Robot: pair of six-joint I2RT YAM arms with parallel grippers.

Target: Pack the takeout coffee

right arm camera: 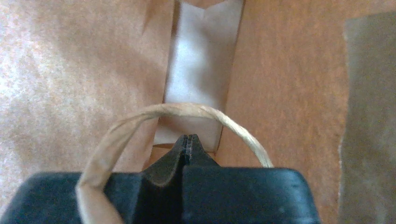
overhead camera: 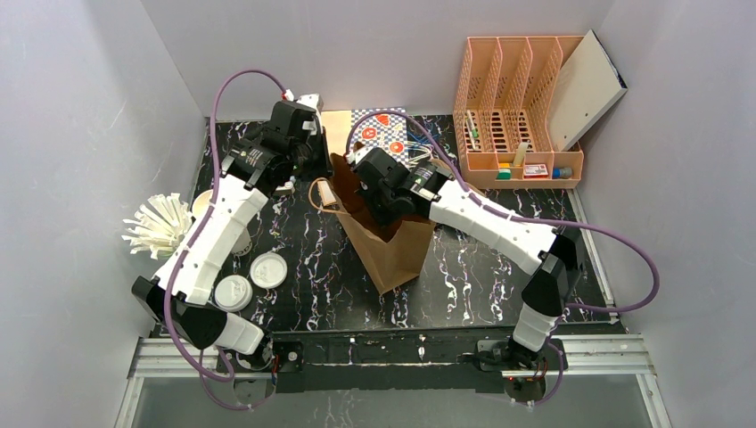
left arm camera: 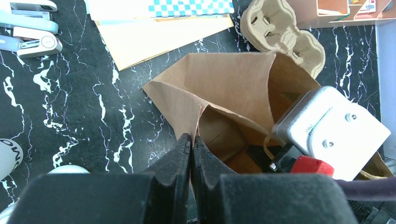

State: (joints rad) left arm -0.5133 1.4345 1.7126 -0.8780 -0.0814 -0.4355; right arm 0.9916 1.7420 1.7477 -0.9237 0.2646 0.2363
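While the loose coffee cup lids sit side by side at the lower left of the top view, close to my left arm and apart from the paper bag [overhead camera: 397, 254], nothing is packed yet. The bag stands mid-frame. My left claw [overhead camera: 316, 171] is at its upper-left rim, and my right claw [overhead camera: 361, 203] reaches down into its mouth.

From my left wrist, my fingertips [left arm camera: 183, 145] are pressed together on a fold of the bag's rim at bottom centre, a thin pinch of paper. At the right, the grey camera housing [left arm camera: 332, 132] on my other wrist crowds the mouth; its small lettering looks like "intel". A white object [left arm camera: 7, 156] cut off by the left edge carries black letters I cannot read whole.

From my right wrist, that claw is closed too, its tips meeting at lower centre between brown walls. Whether any paper is caught I cannot tell. The twine handle [right arm camera: 187, 111] arches over it.

My worries: drawing the right claw out could hook that handle and drag or topple the bag. My left pinch could also slip or tear the fold — then the mouth sags shut before a cup arrives.
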